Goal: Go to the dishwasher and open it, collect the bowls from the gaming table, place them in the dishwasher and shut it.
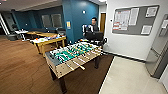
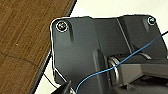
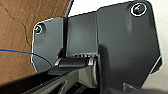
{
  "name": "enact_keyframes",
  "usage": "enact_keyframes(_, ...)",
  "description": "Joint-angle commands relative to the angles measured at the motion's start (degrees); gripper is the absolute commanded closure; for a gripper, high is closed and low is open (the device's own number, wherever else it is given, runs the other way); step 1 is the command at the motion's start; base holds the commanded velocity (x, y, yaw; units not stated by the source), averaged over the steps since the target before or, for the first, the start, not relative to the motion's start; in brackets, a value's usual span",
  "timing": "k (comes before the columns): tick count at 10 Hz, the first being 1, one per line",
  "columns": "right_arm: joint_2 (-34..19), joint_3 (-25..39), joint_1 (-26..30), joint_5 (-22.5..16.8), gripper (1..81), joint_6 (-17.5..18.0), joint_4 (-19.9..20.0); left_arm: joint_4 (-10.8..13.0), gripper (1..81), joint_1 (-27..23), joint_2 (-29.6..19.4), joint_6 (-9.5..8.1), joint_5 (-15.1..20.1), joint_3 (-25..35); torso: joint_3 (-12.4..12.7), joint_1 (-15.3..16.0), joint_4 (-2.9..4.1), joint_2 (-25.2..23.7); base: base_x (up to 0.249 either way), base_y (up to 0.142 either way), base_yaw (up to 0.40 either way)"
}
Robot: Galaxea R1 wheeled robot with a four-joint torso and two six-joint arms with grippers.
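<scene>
Right now you face the near corner of the green foosball table (image 1: pixel 72 56), standing where dark wood floor (image 1: pixel 20 65) meets pale floor (image 1: pixel 127 80). Clip that corner or its jutting rod handles if you drive straight on. Beyond it, the gaming table (image 1: pixel 50 41) with its yellow edge carries bright items along its top; whether they are the bowls you cannot tell. A person (image 1: pixel 93 27) stands past the far end. Whether either gripper is open or closed, you cannot tell.
</scene>
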Motion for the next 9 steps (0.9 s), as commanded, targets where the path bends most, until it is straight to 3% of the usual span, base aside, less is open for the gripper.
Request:
enact_keyframes(1,0.44,0.29,2.94,-2.65,1.0,-0.07,0.27,0.24,1.0,-2.2,-0.17,0.47,2.89,-0.4,0.0,0.0,0.0,0.0,0.0,0.0,0.344)
enact_keyframes(9,0.09,0.2,2.5,-2.73,1.0,-0.34,-3.5,0.15,1.0,-2.2,-0.77,0.3,2.81,-0.49,0.0,0.02,0.0,0.0,0.0,0.0,0.343)
